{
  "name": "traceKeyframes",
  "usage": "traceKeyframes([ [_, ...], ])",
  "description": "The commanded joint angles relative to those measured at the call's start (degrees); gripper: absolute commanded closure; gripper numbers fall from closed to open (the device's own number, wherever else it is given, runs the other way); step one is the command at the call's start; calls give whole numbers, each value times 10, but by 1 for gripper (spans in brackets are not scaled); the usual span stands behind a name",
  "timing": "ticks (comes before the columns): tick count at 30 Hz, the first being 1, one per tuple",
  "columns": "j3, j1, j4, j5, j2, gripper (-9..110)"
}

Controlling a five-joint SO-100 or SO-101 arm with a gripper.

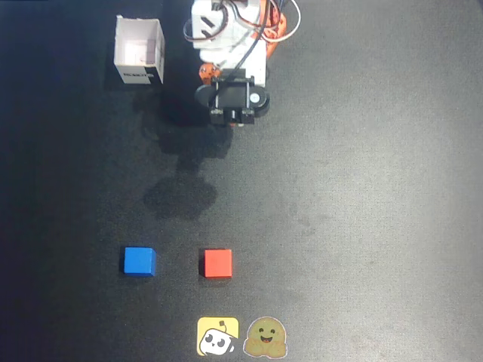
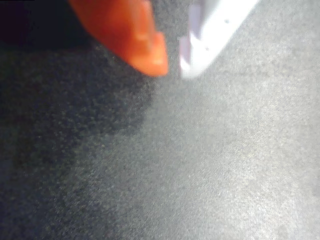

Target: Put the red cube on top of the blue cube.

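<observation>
Overhead view, left to right. Open white cardboard box: upper left on the dark matte table. Small matte bright-blue cube: lower left, flat on the table. My gripper: top centre, well apart from both cubes; in the wrist view my orange finger and white finger stand slightly apart, holding nothing. Small matte bright-red cube: near the blue one, to its right, not touching. Two stickers: bottom edge.
</observation>
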Motion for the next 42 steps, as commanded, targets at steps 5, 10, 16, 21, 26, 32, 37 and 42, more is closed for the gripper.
traceKeyframes([
  [5, -194, 3, -33, -4, -277, 101],
  [10, -287, 4, -17, 2, -370, 100],
  [16, -378, 4, -14, 14, -461, 97],
  [21, -447, 4, -8, 17, -528, 96],
  [26, -495, 5, -7, 18, -576, 96],
  [32, -541, 6, -7, 22, -621, 96],
  [37, -580, 6, -5, 28, -658, 95],
  [42, -628, 5, -4, 25, -701, 88],
])
